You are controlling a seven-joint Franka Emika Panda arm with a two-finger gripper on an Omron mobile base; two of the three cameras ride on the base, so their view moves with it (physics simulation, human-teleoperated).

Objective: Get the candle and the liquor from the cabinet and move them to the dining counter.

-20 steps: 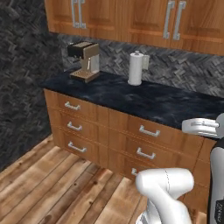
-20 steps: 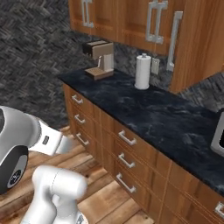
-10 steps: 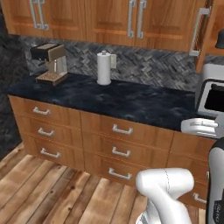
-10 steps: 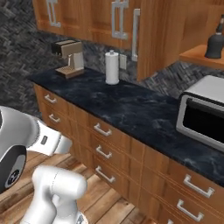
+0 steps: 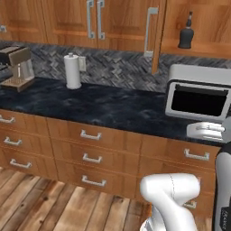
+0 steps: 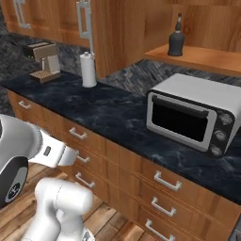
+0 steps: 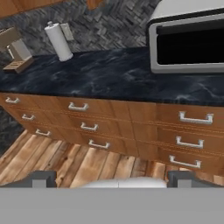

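i judge the task at its start: the liquor stands upright on the shelf of the open cabinet, above the toaster oven that sits on the black kitchen table, and i see no candle from here, so both items remain to be fetched and carried to the dining counter. the pincer stands fully open, its two fingertips well apart at the bottom of the hand view; it holds nothing, touches nothing, and points at the drawer fronts well below the shelf.
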